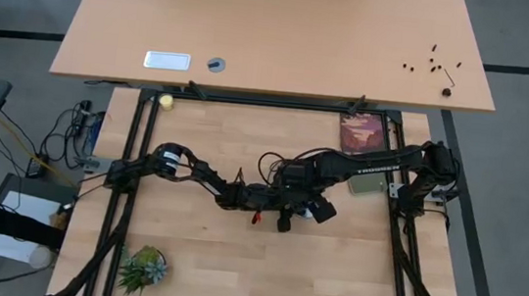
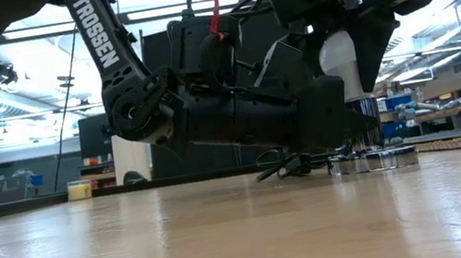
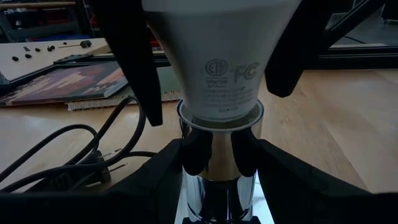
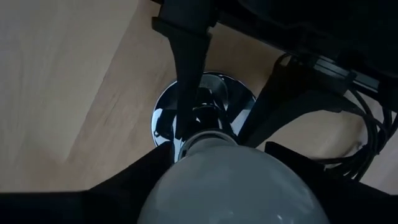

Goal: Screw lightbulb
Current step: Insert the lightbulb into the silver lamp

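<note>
Two grippers meet at centre frame of the high view. Bulb (image 3: 221,56) stands upright with its base in the chrome socket (image 3: 217,180) — seated, tightening apparently left. Left gripper (image 3: 217,155) clamps the socket stem. Right gripper (image 4: 239,168) brackets the bulb's white body; contact cannot be confirmed — grip uncertain.

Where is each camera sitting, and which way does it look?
High view: above the table, looking straight down on both arms.
Low view: at tabletop height, looking level at the lightbulb over the socket.
Left wrist view: on the left arm, facing the socket that the left gripper holds.
Right wrist view: on the right arm, looking down past the right gripper around the lightbulb.
Both wrist views share lightbulb and socket.
</note>
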{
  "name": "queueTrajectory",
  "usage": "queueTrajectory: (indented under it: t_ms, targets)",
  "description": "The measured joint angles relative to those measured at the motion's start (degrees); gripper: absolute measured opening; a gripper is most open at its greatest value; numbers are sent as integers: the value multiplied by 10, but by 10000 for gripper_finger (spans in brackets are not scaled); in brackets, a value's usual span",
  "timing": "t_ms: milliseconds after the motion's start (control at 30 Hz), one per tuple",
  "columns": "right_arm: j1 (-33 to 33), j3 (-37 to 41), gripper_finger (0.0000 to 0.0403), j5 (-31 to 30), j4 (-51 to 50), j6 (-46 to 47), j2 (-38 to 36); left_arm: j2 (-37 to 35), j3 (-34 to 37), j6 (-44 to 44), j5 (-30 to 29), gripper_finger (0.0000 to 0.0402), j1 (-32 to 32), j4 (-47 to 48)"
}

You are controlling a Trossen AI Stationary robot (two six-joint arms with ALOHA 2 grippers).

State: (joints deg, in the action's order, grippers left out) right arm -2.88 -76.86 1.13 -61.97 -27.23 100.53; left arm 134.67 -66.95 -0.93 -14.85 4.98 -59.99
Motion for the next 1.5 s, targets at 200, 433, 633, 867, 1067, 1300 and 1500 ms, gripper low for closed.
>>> queueTrajectory:
  t_ms: [200,433,633,867,1067,1300,1500]
  targets:
    - [-5,0,261,-8,-2,41,0,0,0,0,0,194,0,0]
    - [-7,1,252,-13,-3,110,1,0,0,1,0,194,0,0]
    - [-8,1,260,-15,-3,197,1,0,0,3,0,194,0,0]
    - [-8,1,254,-16,-5,343,1,0,0,12,-1,194,0,0]
    - [-8,1,264,-19,-7,482,1,0,0,26,-3,194,0,-1]
    - [-8,2,263,-19,-8,634,2,0,0,36,-3,194,0,0]
    - [-8,2,263,-19,-9,775,2,1,1,52,-2,194,0,-3]
